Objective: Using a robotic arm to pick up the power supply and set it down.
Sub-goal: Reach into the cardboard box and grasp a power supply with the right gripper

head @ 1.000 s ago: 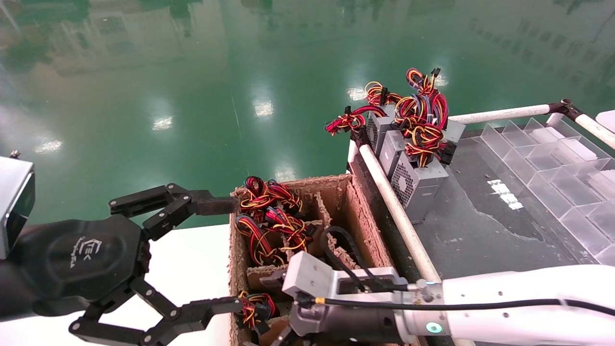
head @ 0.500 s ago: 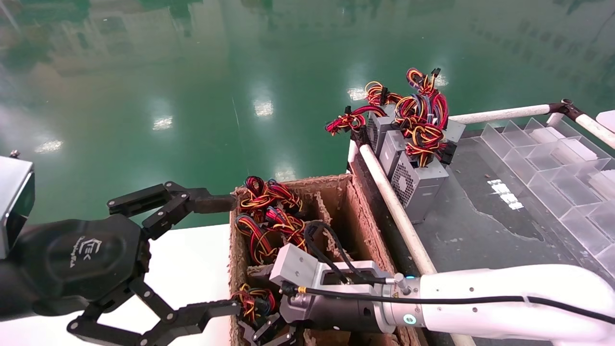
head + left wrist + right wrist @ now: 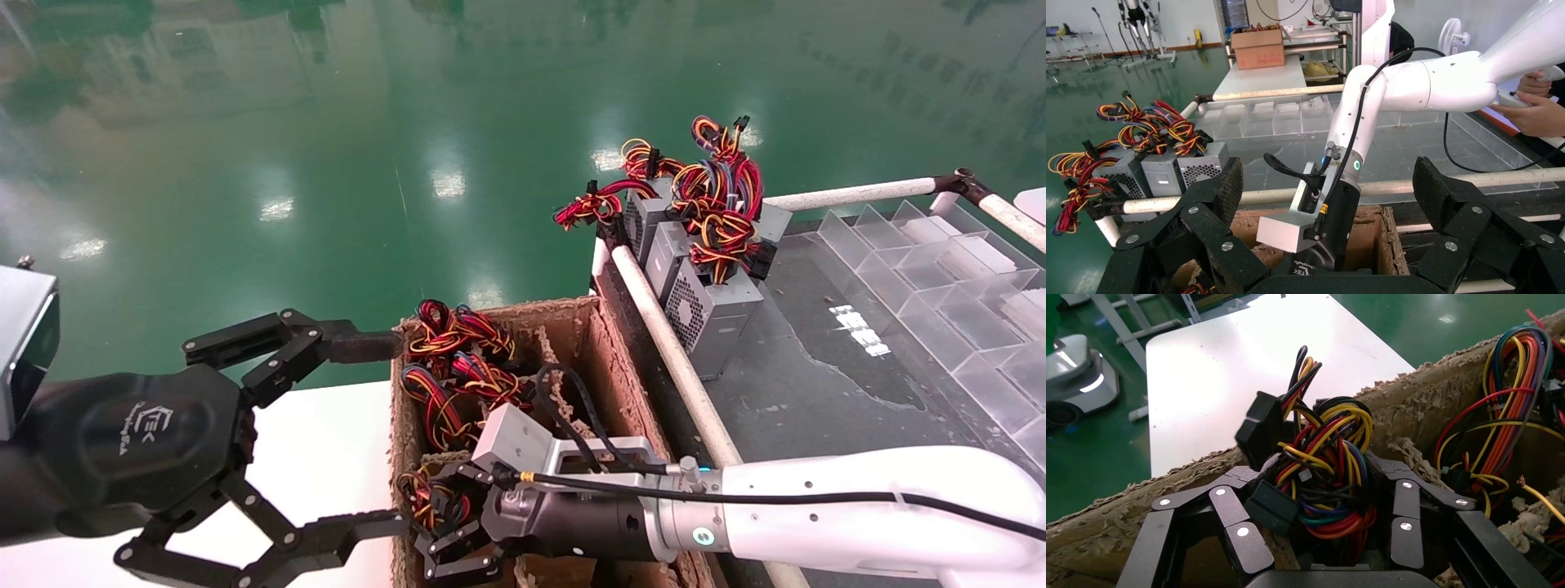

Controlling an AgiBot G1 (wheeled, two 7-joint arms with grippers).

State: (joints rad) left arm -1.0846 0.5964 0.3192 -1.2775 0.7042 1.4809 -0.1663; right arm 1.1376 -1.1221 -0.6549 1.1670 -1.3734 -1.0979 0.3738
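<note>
Red, yellow and black wires of the power supply (image 3: 1324, 471) sit bunched in the near compartment of the cardboard box (image 3: 609, 359), the metal body hidden below. Your right gripper (image 3: 449, 539) reaches down into that compartment, its fingers (image 3: 1404, 514) closed in on either side of the wire bundle. Your left gripper (image 3: 372, 433) hangs spread wide just beside the box, over the white table (image 3: 327, 441). More silver supplies (image 3: 707, 306) stand on the dark cart (image 3: 817, 384) beyond.

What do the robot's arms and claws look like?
The right arm is a smooth white tube with a teal light, a black cable and a grey camera box. Both end effectors, left and right, are black linked fingers; the left carries a white logo.
</note>
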